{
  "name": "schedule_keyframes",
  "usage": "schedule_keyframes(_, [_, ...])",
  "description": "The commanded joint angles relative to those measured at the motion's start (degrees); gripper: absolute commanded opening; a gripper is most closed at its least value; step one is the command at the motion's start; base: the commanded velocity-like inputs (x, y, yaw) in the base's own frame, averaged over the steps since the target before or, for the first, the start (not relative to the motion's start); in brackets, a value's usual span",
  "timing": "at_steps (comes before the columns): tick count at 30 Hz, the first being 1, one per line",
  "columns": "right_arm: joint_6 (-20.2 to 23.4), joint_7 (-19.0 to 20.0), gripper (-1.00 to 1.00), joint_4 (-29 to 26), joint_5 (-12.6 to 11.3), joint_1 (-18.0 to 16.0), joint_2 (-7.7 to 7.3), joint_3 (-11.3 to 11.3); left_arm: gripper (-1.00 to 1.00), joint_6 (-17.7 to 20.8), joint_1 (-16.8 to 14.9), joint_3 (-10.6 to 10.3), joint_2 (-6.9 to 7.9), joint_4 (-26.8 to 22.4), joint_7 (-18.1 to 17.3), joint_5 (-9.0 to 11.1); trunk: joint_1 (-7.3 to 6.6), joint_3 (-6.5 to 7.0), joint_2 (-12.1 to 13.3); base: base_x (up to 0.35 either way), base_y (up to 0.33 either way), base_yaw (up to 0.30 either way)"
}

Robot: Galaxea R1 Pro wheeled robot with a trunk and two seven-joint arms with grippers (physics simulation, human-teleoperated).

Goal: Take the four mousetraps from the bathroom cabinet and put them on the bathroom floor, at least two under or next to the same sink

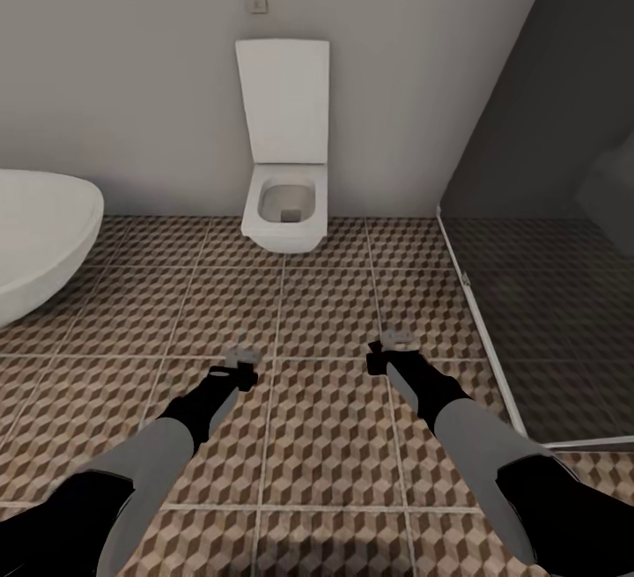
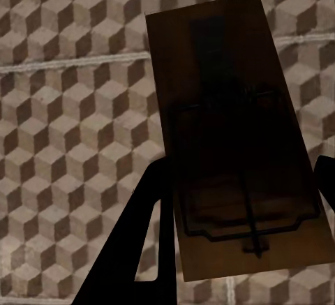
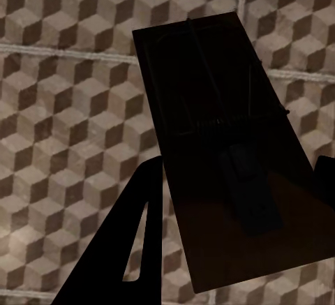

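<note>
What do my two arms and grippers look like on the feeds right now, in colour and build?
In the head view both arms match: black upper segments, a light grey sleeve-like forearm section, then a slim black wrist. The left gripper and right gripper end in small pale grey parts. In the wrist views the fingers are flat black wedges with a narrow triangular cut-out. No cables or markings show.

This is a bathroom in a home. A white wall-hung toilet (image 1: pixel 283 207) with its lid raised stands against a plain pale wall, with a small flush plate (image 1: pixel 257 3) above it. The rounded white rim of a sink (image 1: pixel 40 233) shows beside it. Cube-patterned brown and beige tiles make the bathroom floor (image 1: pixel 326 436), and a dark glass shower partition (image 1: pixel 546 207) closes off one corner.
</note>
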Motion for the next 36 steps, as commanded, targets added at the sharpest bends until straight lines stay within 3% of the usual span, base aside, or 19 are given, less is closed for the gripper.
schedule_keyframes(1, [0.2, -0.5, -1.00, -0.1, -0.7, 0.0, -0.04, 0.5, -1.00, 0.3, 0.0, -0.5, 0.03, -0.1, 0.4, 0.3, 0.22, -0.31, -0.4, 0.000, 0.000, 0.000])
schedule_keyframes(36, [-3.8, -0.5, -1.00, 2.6, -0.7, 0.0, 0.15, 0.6, -1.00, 0.3, 0.0, -0.6, -0.07, 0.3, 0.4, 0.2, 7.91, -9.83, -14.5, 0.000, 0.000, 0.000])
